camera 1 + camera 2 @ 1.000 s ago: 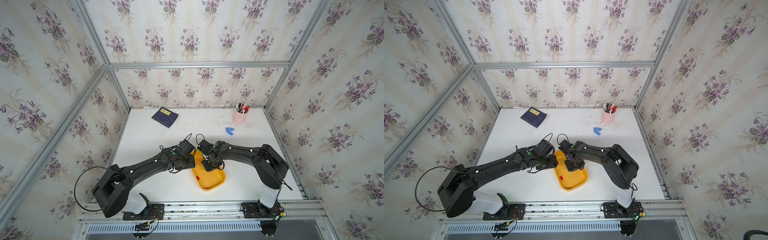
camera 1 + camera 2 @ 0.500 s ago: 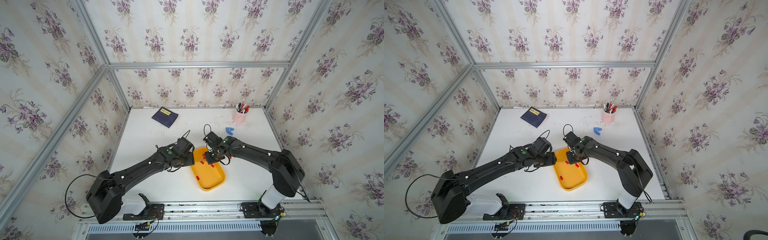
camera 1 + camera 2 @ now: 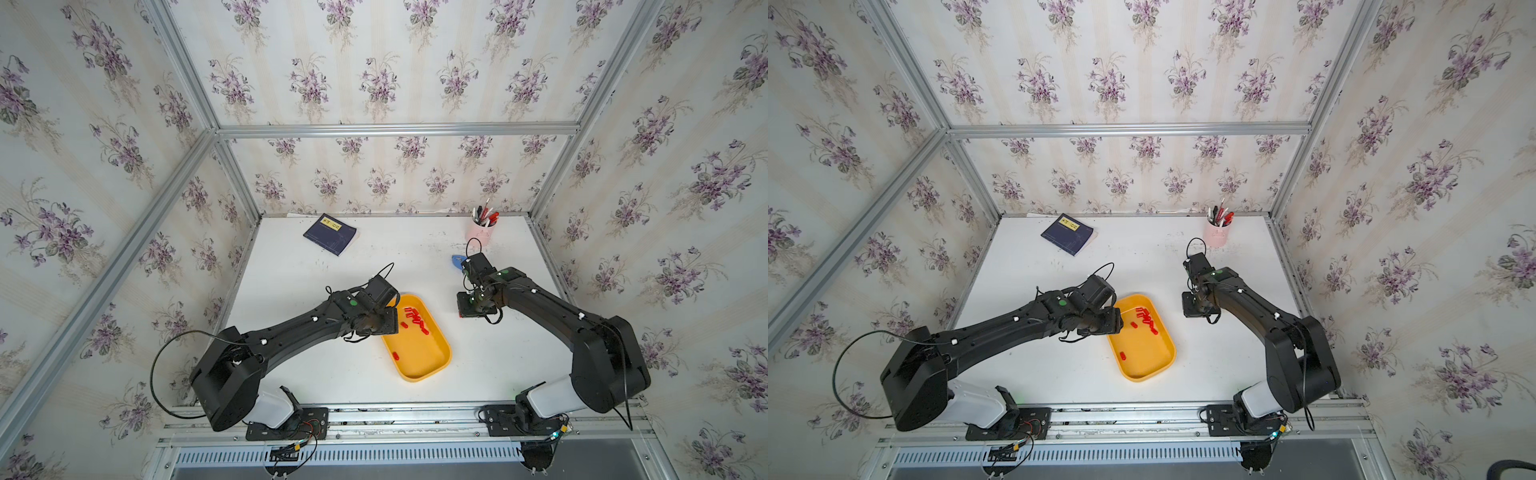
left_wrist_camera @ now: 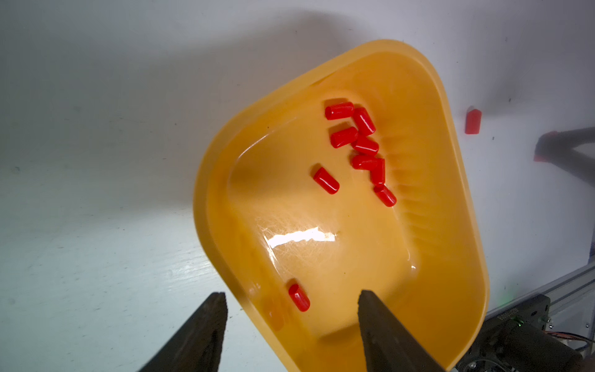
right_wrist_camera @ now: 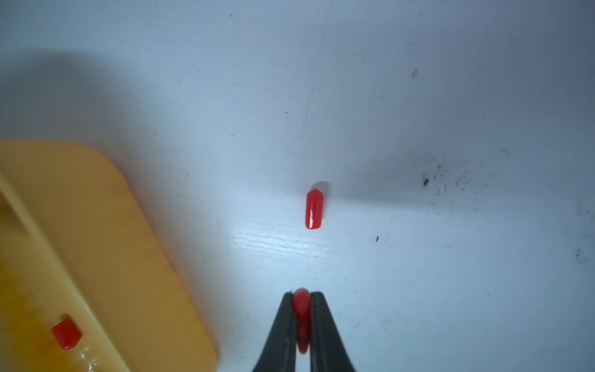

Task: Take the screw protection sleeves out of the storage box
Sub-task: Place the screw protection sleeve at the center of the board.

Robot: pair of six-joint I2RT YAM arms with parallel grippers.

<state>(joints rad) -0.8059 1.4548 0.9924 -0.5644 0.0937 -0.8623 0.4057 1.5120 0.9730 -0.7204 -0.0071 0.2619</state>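
One sleeve (image 5: 302,319) is clamped in the right end effector (image 5: 302,298), just beside the storage box (image 5: 96,225). The left end effector (image 4: 291,293) is spread apart above the box rim. Most screw protection sleeves (image 4: 363,145) are seen inside it.

White table (image 3: 291,270), yellow storage box (image 3: 419,353), loose red sleeve (image 5: 314,209), navy booklet (image 3: 330,235), pink pen cup (image 3: 481,236), blue piece (image 3: 457,262)
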